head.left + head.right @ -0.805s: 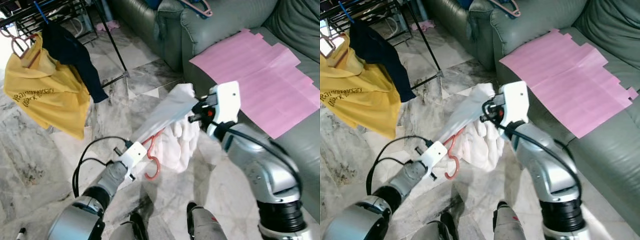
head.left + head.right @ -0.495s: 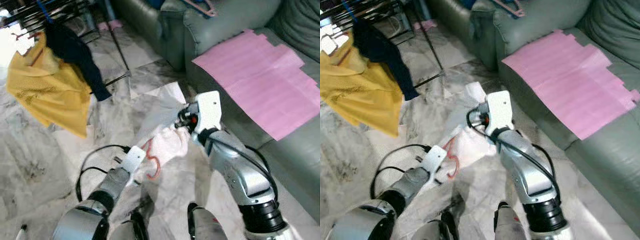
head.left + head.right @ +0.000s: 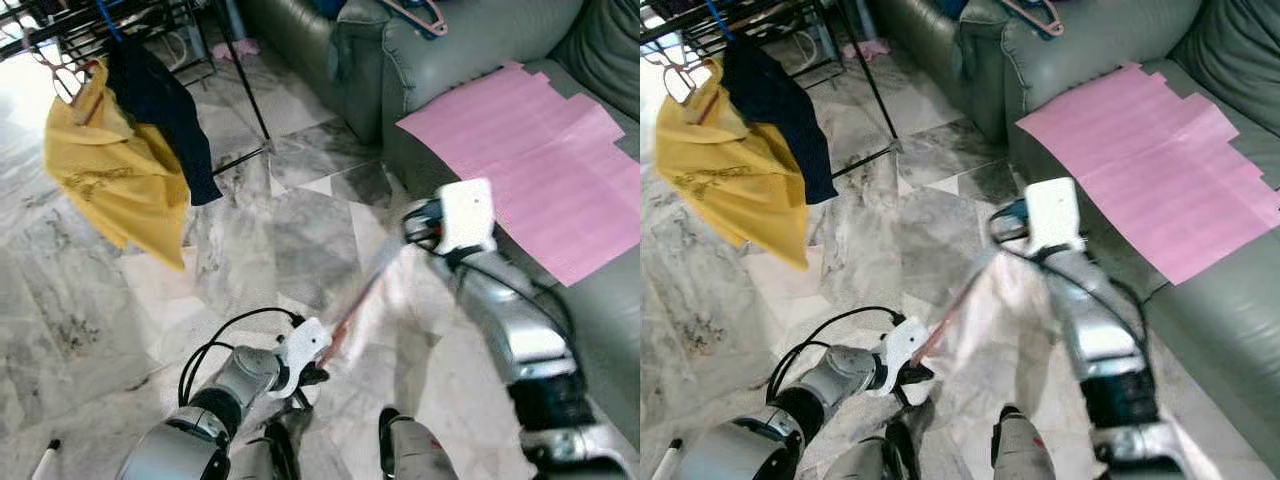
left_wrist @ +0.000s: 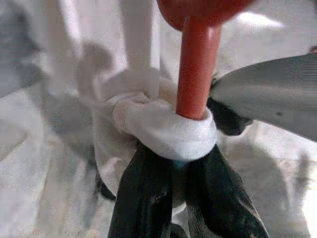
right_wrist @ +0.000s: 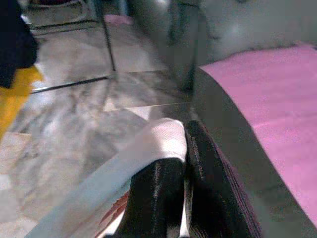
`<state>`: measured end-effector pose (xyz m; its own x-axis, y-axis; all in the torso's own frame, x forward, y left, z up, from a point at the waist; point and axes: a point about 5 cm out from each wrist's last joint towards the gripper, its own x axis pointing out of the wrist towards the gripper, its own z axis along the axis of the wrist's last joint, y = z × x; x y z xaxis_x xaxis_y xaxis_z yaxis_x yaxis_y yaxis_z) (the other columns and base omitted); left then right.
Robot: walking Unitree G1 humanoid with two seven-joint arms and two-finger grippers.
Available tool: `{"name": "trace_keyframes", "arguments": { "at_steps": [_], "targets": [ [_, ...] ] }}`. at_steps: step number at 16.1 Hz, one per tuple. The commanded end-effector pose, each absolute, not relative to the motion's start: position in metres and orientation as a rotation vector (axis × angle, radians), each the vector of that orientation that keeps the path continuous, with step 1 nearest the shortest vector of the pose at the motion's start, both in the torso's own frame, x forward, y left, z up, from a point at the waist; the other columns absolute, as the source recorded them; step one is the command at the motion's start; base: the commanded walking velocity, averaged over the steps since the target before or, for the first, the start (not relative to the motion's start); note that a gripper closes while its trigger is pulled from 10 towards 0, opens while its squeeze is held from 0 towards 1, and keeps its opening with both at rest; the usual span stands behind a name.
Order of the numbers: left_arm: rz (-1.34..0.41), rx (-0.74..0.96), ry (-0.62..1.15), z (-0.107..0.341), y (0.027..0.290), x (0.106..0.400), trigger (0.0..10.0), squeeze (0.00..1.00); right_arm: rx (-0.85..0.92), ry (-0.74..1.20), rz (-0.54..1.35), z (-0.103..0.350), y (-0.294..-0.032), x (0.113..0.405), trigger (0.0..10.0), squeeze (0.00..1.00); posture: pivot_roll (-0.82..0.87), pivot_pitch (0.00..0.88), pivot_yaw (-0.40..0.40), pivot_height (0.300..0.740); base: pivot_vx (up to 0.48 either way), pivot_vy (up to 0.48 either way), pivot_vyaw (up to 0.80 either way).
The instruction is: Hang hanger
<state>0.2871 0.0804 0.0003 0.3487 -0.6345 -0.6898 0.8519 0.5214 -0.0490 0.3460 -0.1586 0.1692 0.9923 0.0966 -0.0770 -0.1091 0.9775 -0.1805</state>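
White cloth (image 3: pixel 400 295) stretches taut between the two grippers, low in front of the sofa (image 3: pixel 470 50), and it is blurred in both eye views. Nearest the robot, the left gripper (image 3: pixel 318 352) is clenched on the red hanger (image 4: pixel 195 64) and on the bunched neck of the cloth; in the left wrist view its fingers (image 4: pixel 148 198) pinch together just under a rolled white collar with the hanger's red stem rising out of it. The hanger's red arm shows faintly through the cloth, running from the left gripper up toward the sofa. The right gripper (image 3: pixel 415 222) holds the far end of the cloth, just beside the sofa's front edge; in the right wrist view its fingers (image 5: pixel 158 193) are closed on a white fold.

Pink sheets (image 3: pixel 540 165) lie flat on the sofa seat, beyond the right gripper. Marble floor (image 3: pixel 100 300) spreads away from the sofa toward a black drying rack (image 3: pixel 130 20), well apart from both grippers. A yellow shirt (image 3: pixel 115 180) and a dark garment (image 3: pixel 160 105) hang from that rack. A pink hanger (image 3: pixel 415 12) rests on the sofa's armrest at the far end.
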Motion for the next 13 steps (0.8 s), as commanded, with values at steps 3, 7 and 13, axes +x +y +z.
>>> {"name": "trace_keyframes", "arguments": {
  "at_steps": [3, 7, 13],
  "targets": [
    [-0.938, 0.32, 0.846, -0.015, 0.114, 0.275, 10.0, 0.0, -0.262, -0.029, -0.054, 0.19, -0.196, 0.354, 0.0, 0.0, -0.33, 0.231, 0.152, 0.74, 0.0, 0.0, 0.0],
    [-0.93, 0.436, 0.863, -0.018, 0.126, 0.274, 10.0, 0.0, -0.213, -0.043, -0.049, 0.191, -0.192, 0.351, 0.0, 0.0, -0.34, 0.235, 0.158, 0.74, 0.0, 0.0, 0.0],
    [-0.858, 0.585, 0.779, -0.02, 0.121, 0.276, 10.0, 0.0, 0.1, -0.097, 0.025, 0.222, -0.16, 0.35, 0.0, 0.0, -0.35, 0.239, 0.155, 0.74, 0.0, 0.0, 0.0]
  ]
}}
